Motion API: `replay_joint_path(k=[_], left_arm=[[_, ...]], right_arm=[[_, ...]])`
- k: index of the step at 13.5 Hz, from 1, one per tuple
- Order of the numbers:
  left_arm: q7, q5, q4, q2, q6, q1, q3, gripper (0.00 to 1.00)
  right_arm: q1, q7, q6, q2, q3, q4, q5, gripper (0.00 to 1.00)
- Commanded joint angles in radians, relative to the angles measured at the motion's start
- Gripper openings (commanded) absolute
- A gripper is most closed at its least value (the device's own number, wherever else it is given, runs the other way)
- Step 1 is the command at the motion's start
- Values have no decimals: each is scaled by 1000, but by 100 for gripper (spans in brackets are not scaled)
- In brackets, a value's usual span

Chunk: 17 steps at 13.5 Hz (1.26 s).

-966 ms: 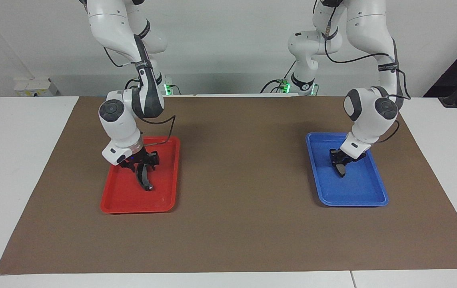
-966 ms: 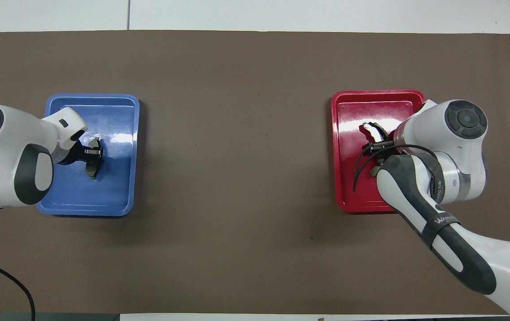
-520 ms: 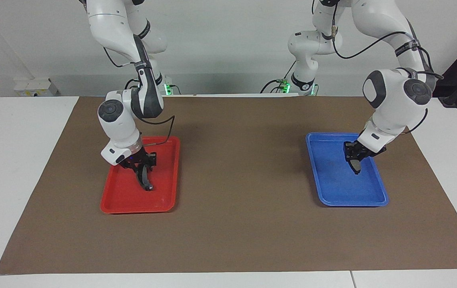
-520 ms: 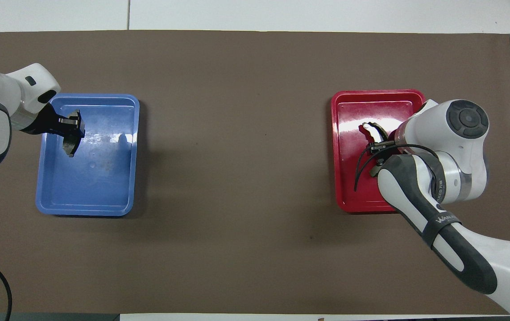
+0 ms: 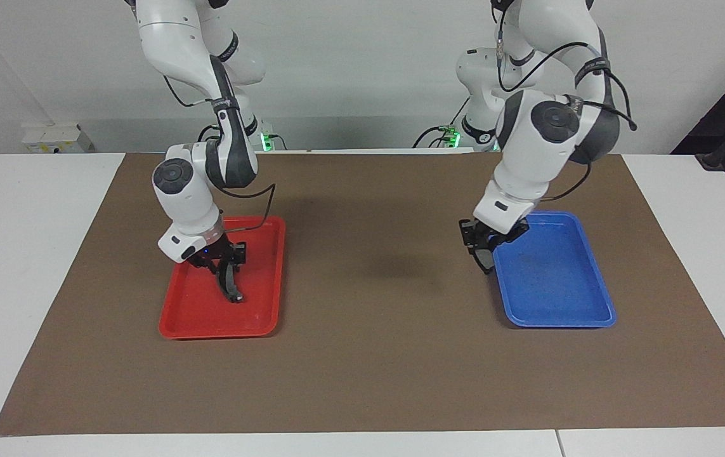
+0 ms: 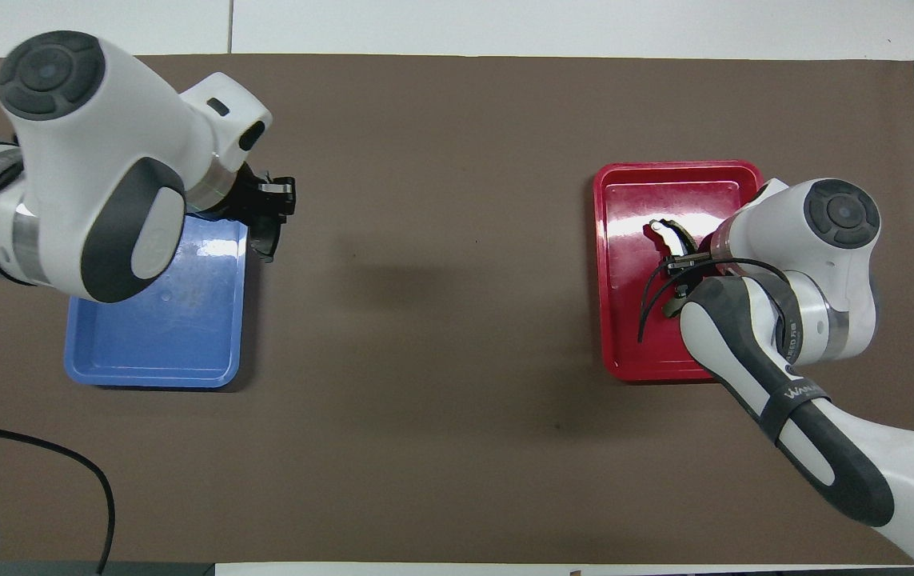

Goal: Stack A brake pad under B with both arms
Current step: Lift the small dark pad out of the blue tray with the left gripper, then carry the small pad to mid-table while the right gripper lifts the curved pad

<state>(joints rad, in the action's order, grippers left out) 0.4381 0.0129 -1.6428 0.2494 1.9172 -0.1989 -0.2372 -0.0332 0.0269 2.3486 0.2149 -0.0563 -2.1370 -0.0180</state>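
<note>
The A brake pad (image 5: 484,263), short and dark grey, hangs from my left gripper (image 5: 483,254), which is shut on it in the air over the inner rim of the blue tray (image 5: 559,320). From overhead, that gripper (image 6: 269,228) and A pad (image 6: 267,245) sit just past the blue tray (image 6: 153,378) over the brown mat. B (image 5: 231,287), the long black crescent pad, stands on end in the red tray (image 5: 210,331). My right gripper (image 5: 226,263) is closing around B's upper end. Overhead, B's pale end (image 6: 668,234) sticks out from under the right gripper (image 6: 676,260).
A brown mat (image 5: 368,355) covers the table between the two trays. The red tray (image 6: 624,352) lies toward the right arm's end, the blue one toward the left arm's end. A black cable (image 6: 65,468) trails near the left arm's base.
My left arm lifted the A pad out of the blue tray and swung it across to the tray's inner rim. My right gripper's fingers closed in on B.
</note>
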Motion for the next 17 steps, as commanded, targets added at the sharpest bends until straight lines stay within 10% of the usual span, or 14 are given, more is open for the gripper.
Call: replay_joint_path(k=[1, 6, 11, 17], left_arm=[[138, 54, 24, 48, 43, -100, 1, 1], [293, 146, 28, 154, 129, -284, -1, 1], [352, 174, 32, 228, 235, -289, -76, 1], [455, 182, 14, 271, 303, -324, -80, 1]], right_arm=[[19, -32, 23, 0, -11, -15, 6, 60], [21, -44, 23, -2, -8, -20, 6, 49], [22, -44, 21, -2, -5, -15, 6, 0], [24, -45, -118, -9, -4, 109, -7, 0]])
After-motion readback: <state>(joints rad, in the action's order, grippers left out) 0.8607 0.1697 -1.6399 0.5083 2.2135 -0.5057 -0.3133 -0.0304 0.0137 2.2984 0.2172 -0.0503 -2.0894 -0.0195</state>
